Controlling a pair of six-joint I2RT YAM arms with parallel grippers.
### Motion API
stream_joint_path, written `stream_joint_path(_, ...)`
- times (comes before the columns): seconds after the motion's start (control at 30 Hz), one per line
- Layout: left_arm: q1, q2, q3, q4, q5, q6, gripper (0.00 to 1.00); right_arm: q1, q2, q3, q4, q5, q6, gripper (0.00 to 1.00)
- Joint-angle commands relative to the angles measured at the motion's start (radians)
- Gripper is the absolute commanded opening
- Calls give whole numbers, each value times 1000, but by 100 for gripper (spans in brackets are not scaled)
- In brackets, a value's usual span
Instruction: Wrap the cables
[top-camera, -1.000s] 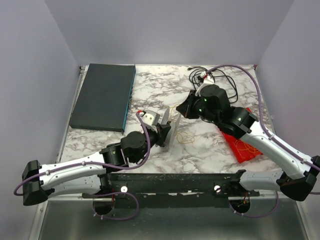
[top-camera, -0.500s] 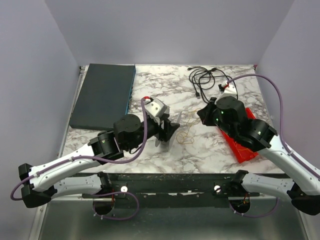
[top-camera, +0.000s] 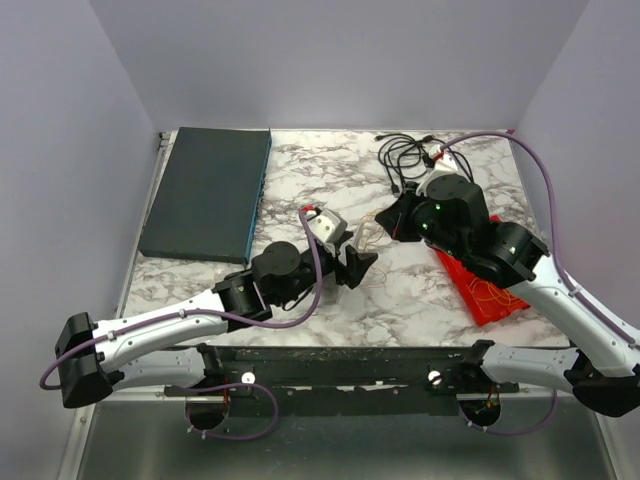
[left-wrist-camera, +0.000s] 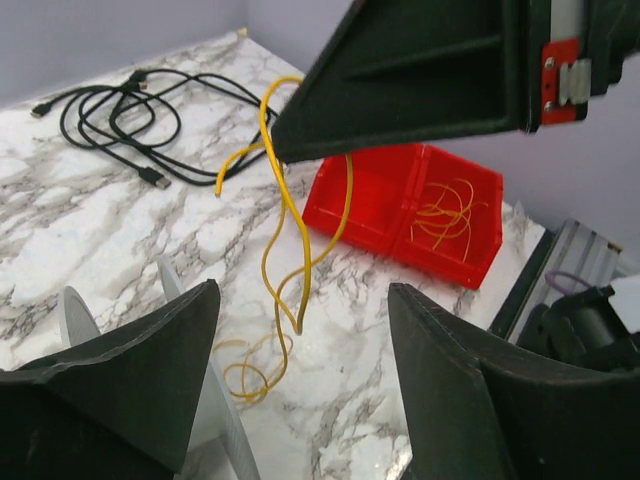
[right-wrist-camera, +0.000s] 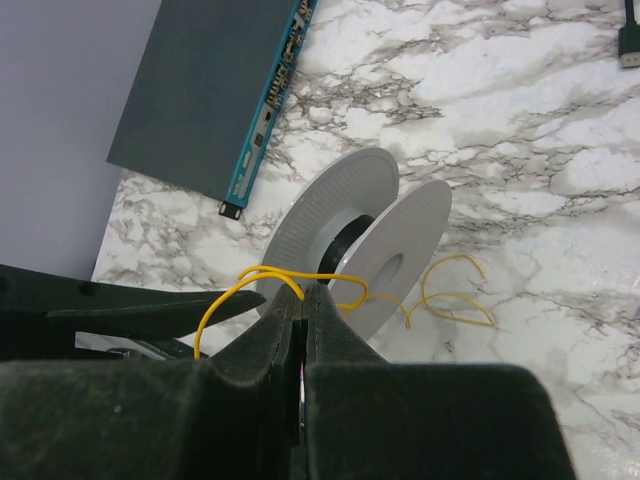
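A thin yellow cable (right-wrist-camera: 262, 272) is pinched at the tips of my right gripper (right-wrist-camera: 303, 292), which is shut on it. The strand arcs over a grey spool (right-wrist-camera: 360, 245) lying on the marble. In the left wrist view the same cable (left-wrist-camera: 262, 120) hangs down from the right gripper's black jaws, and a loose loop (left-wrist-camera: 245, 375) lies on the table. My left gripper (left-wrist-camera: 300, 370) is open, with nothing between its fingers, just in front of the hanging strand. From above, both grippers (top-camera: 355, 262) (top-camera: 385, 222) sit close together mid-table.
A red bin (top-camera: 480, 290) holding more yellow cables (left-wrist-camera: 445, 210) sits right of centre. A coiled black cord (top-camera: 410, 155) lies at the back. A dark flat box (top-camera: 205, 195) fills the back left corner.
My left gripper went from shut to open and moved right, toward the hanging strand. My right gripper swung right, then came back toward the centre, still pinching the cable.
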Motion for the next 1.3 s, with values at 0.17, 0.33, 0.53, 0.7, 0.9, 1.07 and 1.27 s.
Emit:
stream_joint_path(0.17, -3, 36, -1, 168, -116, -43, 15, 0, 16, 5, 31, -45, 12, 3)
stream_joint_path(0.33, -1, 18, 84, -34, -124, -19, 0, 0, -9, -22, -29, 71, -11, 4)
stream_joint_path(0.53, 42, 44, 421, -633, 78, 76, 0, 0, -97, -177, -123, 323, -39, 14)
stream_joint_path(0.7, 141, 175, 644, -1004, 310, 97, 0, 0, -159, -360, 41, 145, -94, 41)
stream_joint_path(0.9, 177, 255, 711, -1130, 424, 130, 0, 0, -226, -416, 163, -15, -132, 61)
stream_joint_path(1.07, 183, 293, 742, -1177, 463, 138, 0, 0, -272, -393, 237, -109, -184, 63)
stream_joint_path(1.27, 198, 314, 753, -1187, 486, 128, 0, 1, -249, -398, 322, -259, -228, 52)
